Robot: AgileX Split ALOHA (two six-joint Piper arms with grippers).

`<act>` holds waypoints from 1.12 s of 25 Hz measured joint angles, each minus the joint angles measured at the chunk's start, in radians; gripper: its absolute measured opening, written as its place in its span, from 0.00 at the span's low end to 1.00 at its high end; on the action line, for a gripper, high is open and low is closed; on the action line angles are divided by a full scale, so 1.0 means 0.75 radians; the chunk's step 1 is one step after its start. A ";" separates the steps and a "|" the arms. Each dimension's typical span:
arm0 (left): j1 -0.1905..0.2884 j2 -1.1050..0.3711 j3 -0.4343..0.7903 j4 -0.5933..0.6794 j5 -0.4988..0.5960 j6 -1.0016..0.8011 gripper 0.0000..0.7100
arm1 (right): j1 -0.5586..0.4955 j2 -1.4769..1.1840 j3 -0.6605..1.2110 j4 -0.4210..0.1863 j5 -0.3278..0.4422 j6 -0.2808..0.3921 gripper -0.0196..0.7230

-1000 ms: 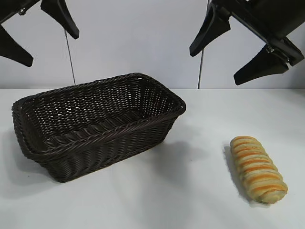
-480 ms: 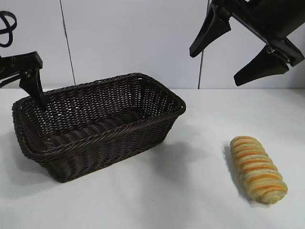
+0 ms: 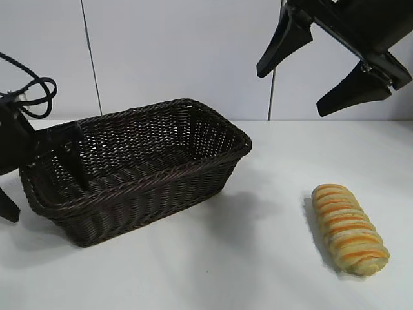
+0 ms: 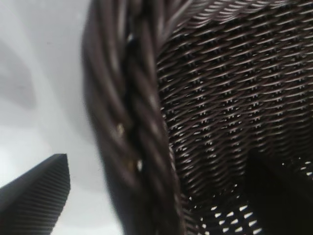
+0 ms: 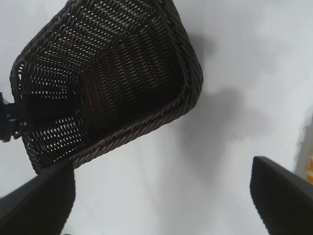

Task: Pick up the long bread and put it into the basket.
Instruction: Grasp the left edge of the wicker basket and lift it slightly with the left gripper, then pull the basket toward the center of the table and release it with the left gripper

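Left pincer [image 3: 40, 169] astride basket [image 3: 193, 169] rim, per exterior.

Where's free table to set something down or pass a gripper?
Bare table between the basket and the long bread, and the front strip below both. Crowded at the basket's left end: the left gripper straddles the rim, one finger inside, one outside. The right gripper hangs open high above the bread.
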 joint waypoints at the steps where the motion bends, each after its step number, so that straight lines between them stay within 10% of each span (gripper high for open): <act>1: 0.000 0.000 -0.010 -0.001 0.000 -0.003 0.15 | 0.000 0.000 0.000 0.000 0.000 0.000 0.96; 17: -0.012 0.016 -0.366 0.033 0.428 0.183 0.14 | 0.002 0.000 0.000 0.003 0.000 0.000 0.96; 28: -0.140 0.074 -0.408 0.049 0.360 0.212 0.14 | 0.002 0.000 0.000 0.000 0.007 0.000 0.96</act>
